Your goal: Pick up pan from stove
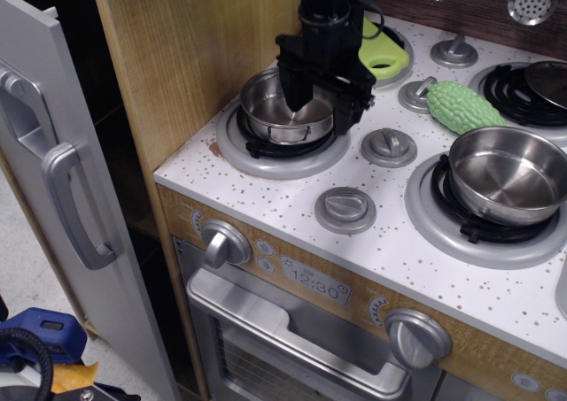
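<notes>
The pan is a small, deep, shiny steel pot on the front-left burner of the stove. My black gripper hangs over the pan's right side. One finger reaches down inside the pan. The other finger is outside its right wall. The jaws stand apart astride the wall, and I see no squeeze on it. The pan rests on the black grate.
A wider, shallower steel pan sits on the front-right burner. A green bumpy toy vegetable lies behind it, and a lime-green piece lies behind the gripper. Silver knobs dot the top. A wooden cabinet wall stands on the left.
</notes>
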